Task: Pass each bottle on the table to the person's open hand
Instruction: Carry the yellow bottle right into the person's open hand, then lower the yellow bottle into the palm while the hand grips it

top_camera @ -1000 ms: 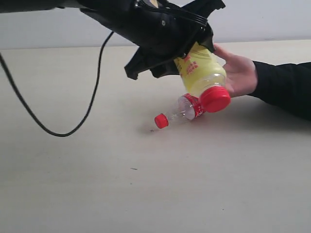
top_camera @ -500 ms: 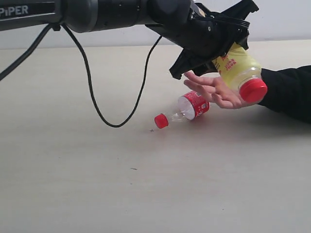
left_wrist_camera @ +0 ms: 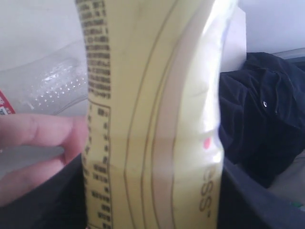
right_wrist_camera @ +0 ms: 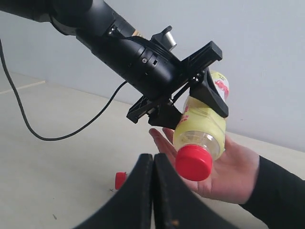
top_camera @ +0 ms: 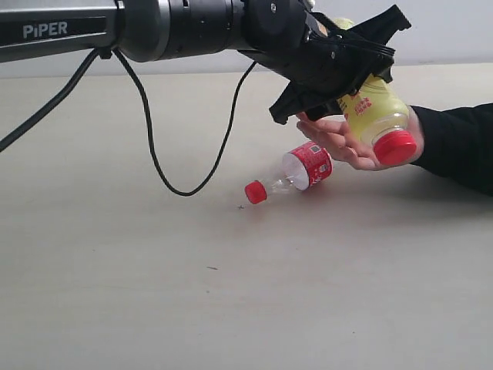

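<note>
My left gripper (top_camera: pixel 343 73) is shut on the yellow bottle (top_camera: pixel 373 112), which tilts red cap down and rests against the person's open hand (top_camera: pixel 343 146). The left wrist view is filled by that yellow bottle (left_wrist_camera: pixel 152 119), with the hand's fingers (left_wrist_camera: pixel 38 133) beside it. A clear bottle with a red label and cap (top_camera: pixel 304 169) lies on its side on the table (top_camera: pixel 115 293), just below the hand. In the right wrist view my right gripper (right_wrist_camera: pixel 153 162) is shut and empty, well away from the hand (right_wrist_camera: pixel 233 171) and the yellow bottle (right_wrist_camera: pixel 200 124).
A black cable (top_camera: pixel 154 146) hangs in a loop from the left arm down to the tabletop. The person's dark sleeve (top_camera: pixel 462 146) reaches in from the right edge. A pale wall runs behind the table.
The left gripper carried the yellow bottle to the right and lowered it slightly. The person's hand moved under the bottle. The right gripper stayed shut.
</note>
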You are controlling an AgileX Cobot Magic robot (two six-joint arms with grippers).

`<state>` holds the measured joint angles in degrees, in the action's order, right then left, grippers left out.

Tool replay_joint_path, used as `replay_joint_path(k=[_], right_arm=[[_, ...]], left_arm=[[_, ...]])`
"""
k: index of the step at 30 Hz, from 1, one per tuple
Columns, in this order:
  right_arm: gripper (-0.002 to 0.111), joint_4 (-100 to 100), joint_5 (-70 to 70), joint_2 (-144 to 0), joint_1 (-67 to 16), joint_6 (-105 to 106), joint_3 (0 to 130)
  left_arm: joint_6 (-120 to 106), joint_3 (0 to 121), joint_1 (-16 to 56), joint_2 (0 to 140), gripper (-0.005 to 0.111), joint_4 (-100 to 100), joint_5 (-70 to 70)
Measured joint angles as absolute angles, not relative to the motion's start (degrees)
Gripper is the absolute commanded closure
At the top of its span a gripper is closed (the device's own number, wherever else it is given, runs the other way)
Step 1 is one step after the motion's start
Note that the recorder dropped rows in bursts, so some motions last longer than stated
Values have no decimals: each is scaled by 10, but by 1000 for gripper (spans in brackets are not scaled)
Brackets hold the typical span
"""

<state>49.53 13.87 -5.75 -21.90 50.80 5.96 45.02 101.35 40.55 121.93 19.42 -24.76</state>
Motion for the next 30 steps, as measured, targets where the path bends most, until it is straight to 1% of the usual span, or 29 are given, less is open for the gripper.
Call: replay_joint_path(k=[7,30], right_arm=[[108,495,139,-58,-219,508,60],[108,495,139,-58,-219,508,60]], left_arm=[[450,1013,406,1219,107,194,-221],[431,1013,406,1219,107,226,-218]])
